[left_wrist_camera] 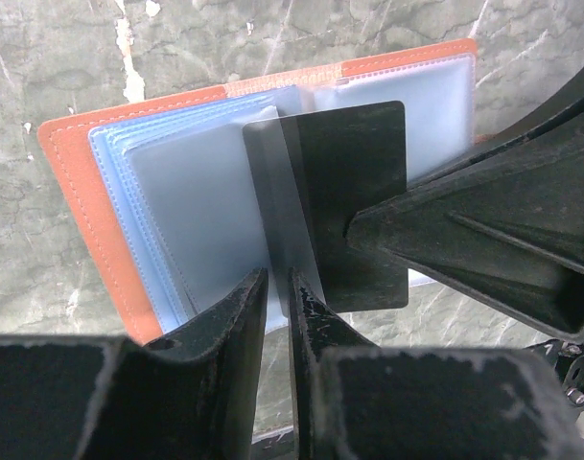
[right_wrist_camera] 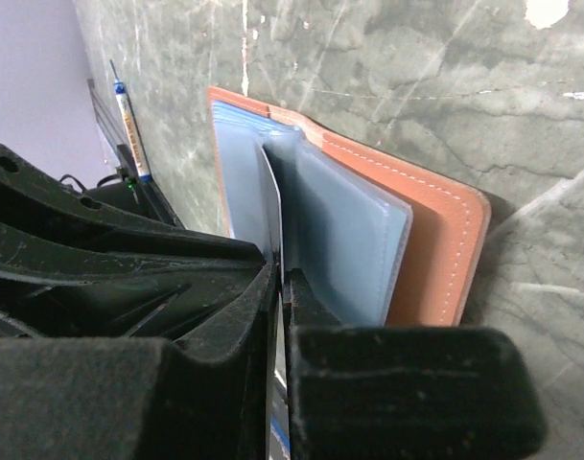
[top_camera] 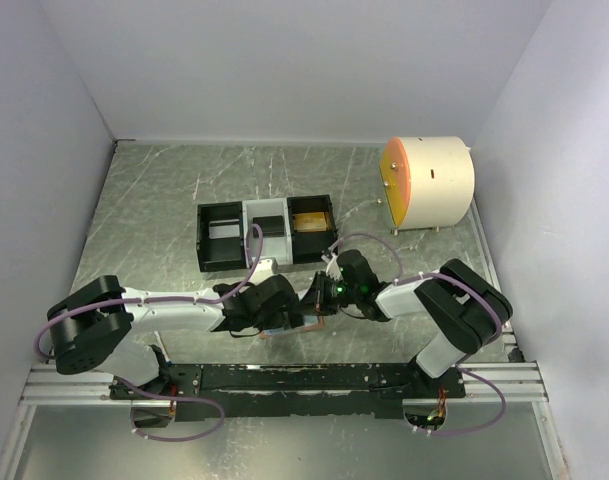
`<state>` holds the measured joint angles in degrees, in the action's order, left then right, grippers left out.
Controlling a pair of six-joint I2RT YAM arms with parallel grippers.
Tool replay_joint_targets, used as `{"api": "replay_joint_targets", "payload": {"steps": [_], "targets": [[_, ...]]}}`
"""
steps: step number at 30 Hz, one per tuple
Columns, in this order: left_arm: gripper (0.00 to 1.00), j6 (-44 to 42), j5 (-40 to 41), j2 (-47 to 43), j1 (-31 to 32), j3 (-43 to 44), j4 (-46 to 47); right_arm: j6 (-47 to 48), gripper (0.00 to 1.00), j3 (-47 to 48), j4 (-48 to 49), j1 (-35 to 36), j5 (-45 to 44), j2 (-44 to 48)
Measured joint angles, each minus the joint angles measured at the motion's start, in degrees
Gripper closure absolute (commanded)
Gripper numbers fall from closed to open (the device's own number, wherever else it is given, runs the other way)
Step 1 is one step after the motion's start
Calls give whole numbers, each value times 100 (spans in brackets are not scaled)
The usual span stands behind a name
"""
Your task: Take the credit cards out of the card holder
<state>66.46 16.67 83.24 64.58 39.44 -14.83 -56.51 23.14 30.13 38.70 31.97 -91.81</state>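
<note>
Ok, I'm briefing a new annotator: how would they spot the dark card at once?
Find the black-and-grey tray on the marbled table; just nearer the arms lies the open salmon-pink card holder. Against its pale blue translucent sleeves, the dark card is the only black opaque rectangle.

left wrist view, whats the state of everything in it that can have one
salmon-pink folding card holder, open on the grey marbled table, pocket leaves fanned
dark grey flat card, partly out of a pale blue pocket
left gripper, jaws shut on that pocket leaf
right gripper, jaws shut on the card
</note>
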Motion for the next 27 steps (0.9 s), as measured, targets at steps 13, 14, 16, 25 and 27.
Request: {"api": "replay_joint_targets", "payload": {"steps": [13, 14, 16, 25, 27], "targets": [[74, 0, 4, -11, 2, -2, 0, -142, 84, -201, 234, 2, 31, 37], [74, 0, 4, -11, 2, -2, 0, -155, 84, -203, 264, 2, 42, 0], [74, 0, 7, -11, 2, -2, -2, -175, 83, -203, 291, 2, 46, -22], [74, 0, 7, -11, 2, -2, -2, -177, 99, -173, 313, 2, 50, -59], [74, 0, 7, -11, 2, -2, -9, -210, 100, -173, 352, 0, 87, -70]]}}
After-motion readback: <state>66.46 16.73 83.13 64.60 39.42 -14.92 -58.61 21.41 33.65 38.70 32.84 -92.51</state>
